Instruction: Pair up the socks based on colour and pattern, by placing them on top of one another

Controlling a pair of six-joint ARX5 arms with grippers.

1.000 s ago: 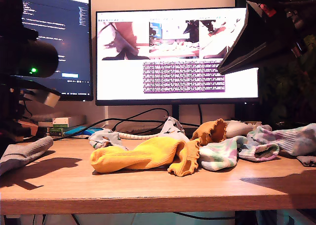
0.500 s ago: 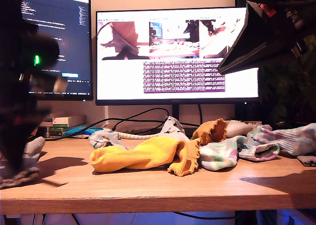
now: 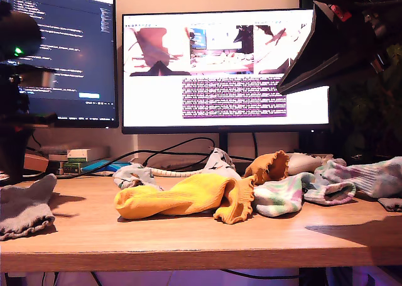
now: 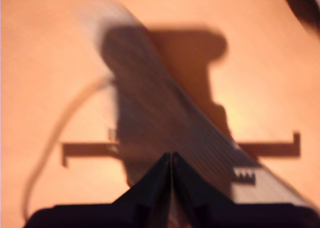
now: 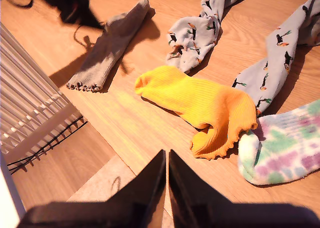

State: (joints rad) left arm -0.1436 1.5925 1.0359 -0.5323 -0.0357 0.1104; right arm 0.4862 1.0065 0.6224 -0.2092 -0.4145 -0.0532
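fingers of my first gripper (image 4: 171, 160) are pressed together with nothing clearly between them; the first wrist view is blurred, showing a grey ribbed sock (image 4: 165, 112) just beyond the tips on the wooden desk (image 4: 50, 62). fingers of my second gripper (image 5: 167, 160) are likewise closed and empty, held above the desk edge.

grey ribbed sock (image 5: 110, 42) lies flat and alone, well apart from the rest. mustard-yellow sock (image 5: 200, 105) with frilly cuff lies centrally, touching the pastel blotched fuzzy sock (image 5: 282, 148). two pale grey-blue printed socks (image 5: 195, 32) lie just behind it.

judgement: all are light, limp fabric that will sag and fold when lifted; not fragile, not slippery. best hold is a pinch on a raised fold or the cuff, where cloth stands off the wood.

two monitors (image 3: 220, 72) stand behind the desk in the exterior view.
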